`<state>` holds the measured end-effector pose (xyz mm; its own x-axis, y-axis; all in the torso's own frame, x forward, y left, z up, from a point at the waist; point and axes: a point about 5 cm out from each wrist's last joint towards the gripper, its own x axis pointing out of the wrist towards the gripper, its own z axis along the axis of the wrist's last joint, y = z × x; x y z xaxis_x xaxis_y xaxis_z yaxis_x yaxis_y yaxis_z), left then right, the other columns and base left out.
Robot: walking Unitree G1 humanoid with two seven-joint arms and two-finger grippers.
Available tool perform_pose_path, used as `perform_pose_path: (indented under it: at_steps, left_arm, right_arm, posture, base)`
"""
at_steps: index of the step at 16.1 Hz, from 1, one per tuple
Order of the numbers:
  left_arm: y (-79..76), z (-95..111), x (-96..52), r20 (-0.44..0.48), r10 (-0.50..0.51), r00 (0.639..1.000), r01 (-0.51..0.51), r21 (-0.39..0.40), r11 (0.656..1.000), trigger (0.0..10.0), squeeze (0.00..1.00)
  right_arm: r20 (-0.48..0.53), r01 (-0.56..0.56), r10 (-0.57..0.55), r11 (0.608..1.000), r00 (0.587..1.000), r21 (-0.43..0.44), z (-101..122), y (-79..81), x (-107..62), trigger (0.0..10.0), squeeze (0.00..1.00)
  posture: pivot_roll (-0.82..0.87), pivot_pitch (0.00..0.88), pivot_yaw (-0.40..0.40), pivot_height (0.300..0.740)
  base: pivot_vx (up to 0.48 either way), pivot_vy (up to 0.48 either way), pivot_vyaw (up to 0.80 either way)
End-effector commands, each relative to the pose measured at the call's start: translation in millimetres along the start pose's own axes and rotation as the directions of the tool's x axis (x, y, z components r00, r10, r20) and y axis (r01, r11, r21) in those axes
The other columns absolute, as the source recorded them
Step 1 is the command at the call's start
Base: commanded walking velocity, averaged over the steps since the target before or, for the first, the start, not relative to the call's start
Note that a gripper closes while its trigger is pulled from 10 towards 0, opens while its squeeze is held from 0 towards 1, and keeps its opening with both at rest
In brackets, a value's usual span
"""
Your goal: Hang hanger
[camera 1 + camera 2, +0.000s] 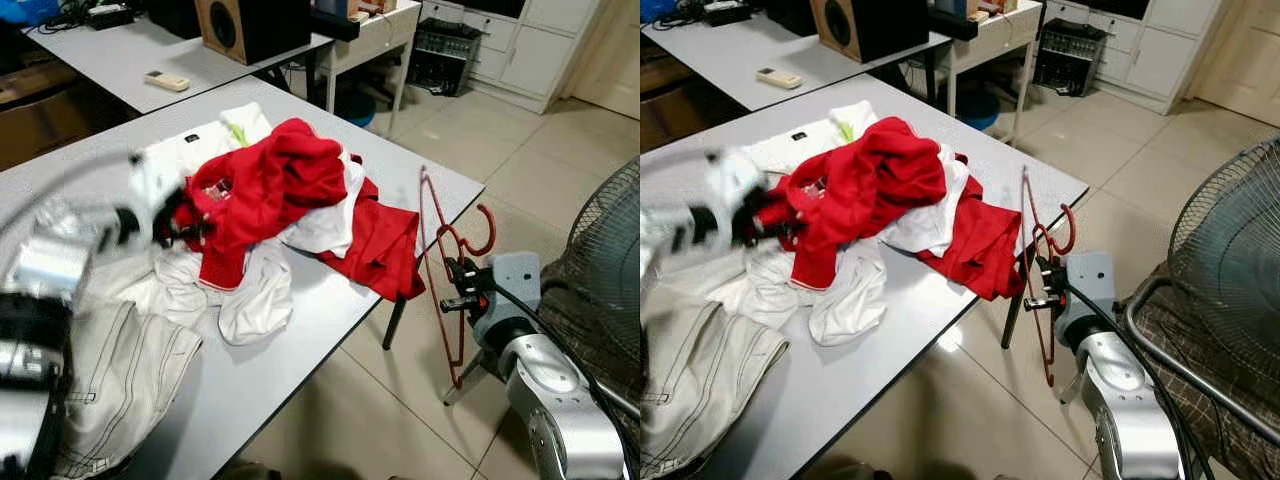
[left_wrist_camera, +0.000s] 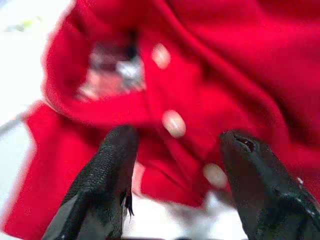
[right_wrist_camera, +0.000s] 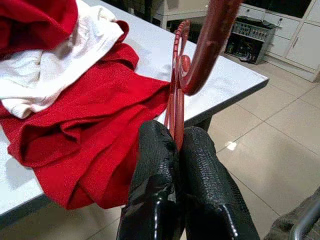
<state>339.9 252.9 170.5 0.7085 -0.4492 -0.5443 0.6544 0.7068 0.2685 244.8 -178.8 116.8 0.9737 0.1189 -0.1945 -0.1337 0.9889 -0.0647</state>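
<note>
A thin red hanger (image 1: 442,262) stands upright off the table's right edge, its hook curling to the right. My right gripper (image 1: 462,288) is shut on it near the neck; in the right wrist view the black fingers (image 3: 159,165) pinch the hanger (image 3: 176,100). A red buttoned garment (image 1: 268,185) lies heaped on white clothes on the grey table (image 1: 420,165). My left gripper (image 1: 185,225), blurred, reaches the garment's left side. In the left wrist view its fingers (image 2: 107,175) stand open right at the red cloth (image 2: 200,75).
Light trousers (image 1: 120,380) lie at the table's near left. A second red cloth (image 1: 385,245) drapes over the right edge. A floor fan (image 1: 605,260) stands close on the right. Behind are another table with a speaker (image 1: 250,25) and a remote (image 1: 166,81).
</note>
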Motion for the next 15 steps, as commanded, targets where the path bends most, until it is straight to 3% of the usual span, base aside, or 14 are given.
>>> perform_pose_path:
  at_steps: [1, 2, 4, 5, 7, 9, 11, 12, 13, 15]
  left_arm:
    - [-9.7, 3, 3.7, -0.02, -0.059, 0.998, 0.059, 0.033, 0.998, 10.0, 0.0]
    - [-20.2, -2, 9.4, -0.058, -0.106, 0.993, 0.109, 0.065, 0.992, 10.0, 0.0]
    - [-34.8, 4, 20.3, -0.021, -0.158, 0.987, 0.16, 0.071, 0.985, 10.0, 0.0]
    - [-56.8, 34, 30.0, 0.168, -0.237, 0.957, 0.236, 0.027, 0.971, 10.0, 0.0]
    - [-73.8, 54, 34.3, 0.266, -0.295, 0.918, 0.301, 0.02, 0.953, 10.0, 0.0]
    - [-90.0, 65, 42.0, 0.284, -0.324, 0.903, 0.313, 0.083, 0.946, 10.0, 0.0]
    - [-104.3, 84, 41.4, 0.366, -0.374, 0.852, 0.32, 0.2, 0.926, 10.0, 0.0]
    - [-105.9, 87, 38.2, 0.375, -0.393, 0.84, 0.327, 0.229, 0.917, 10.0, 0.0]
    - [-100.6, 85, 35.0, 0.351, -0.379, 0.856, 0.303, 0.252, 0.919, 10.0, 0.0]
    - [-76.7, 85, 27.9, 0.374, -0.272, 0.887, 0.201, 0.218, 0.955, 10.0, 0.0]
  right_arm:
    - [0.002, 0.003, -0.003, 1.0, 1.0, 0.002, 2, -3.2, -0.6, 10.0, 0.0]
    - [0.003, 0.001, -0.001, 1.0, 1.0, 0.0, 3, -3.1, 0.0, 10.0, 0.0]
    - [0.005, -0.001, 0.001, 1.0, 1.0, -0.003, 4, -3.2, 0.5, 10.0, 0.0]
    - [0.005, 0.0, 0.0, 1.0, 1.0, -0.005, 5, -4.0, 0.1, 10.0, 0.0]
    - [0.004, 0.002, -0.002, 1.0, 1.0, -0.007, 5, -4.7, 0.0, 10.0, 0.0]
    - [0.005, 0.004, -0.004, 1.0, 1.0, -0.008, 5, -5.2, -0.3, 10.0, 0.0]
    - [0.005, 0.007, -0.007, 1.0, 1.0, -0.009, 6, -5.3, -0.9, 10.0, 0.0]
    - [0.005, 0.009, -0.009, 1.0, 1.0, -0.009, 6, -5.6, -1.2, 10.0, 0.0]
    - [0.004, 0.011, -0.011, 1.0, 1.0, -0.009, 5, -6.0, -1.5, 10.0, 0.0]
    - [0.003, 0.012, -0.012, 1.0, 1.0, -0.008, 5, -6.0, -2.0, 10.0, 0.0]
  posture:
    - [-0.15, 0.0, 0.017, 0.74]
    - [-0.15, 0.0, 0.015, 0.74]
    - [-0.15, 0.0, 0.013, 0.74]
    - [-0.16, 0.0, 0.013, 0.74]
    - [-0.16, 0.0, 0.016, 0.74]
    - [-0.17, 0.0, 0.02, 0.74]
    - [-0.17, 0.0, 0.022, 0.74]
    - [-0.18, 0.0, 0.025, 0.74]
    - [-0.18, 0.0, 0.025, 0.74]
    - [-0.18, 0.0, 0.025, 0.74]
  base:
    - [0.0, 0.0, 0.0]
    - [0.0, 0.0, 0.0]
    - [0.0, 0.0, 0.0]
    - [0.0, 0.0, 0.0]
    - [0.0, 0.0, 0.0]
    - [0.0, 0.0, 0.0]
    - [0.0, 0.0, 0.0]
    - [0.0, 0.0, 0.0]
    - [0.0, 0.0, 0.0]
    - [0.0, 0.0, 0.0]
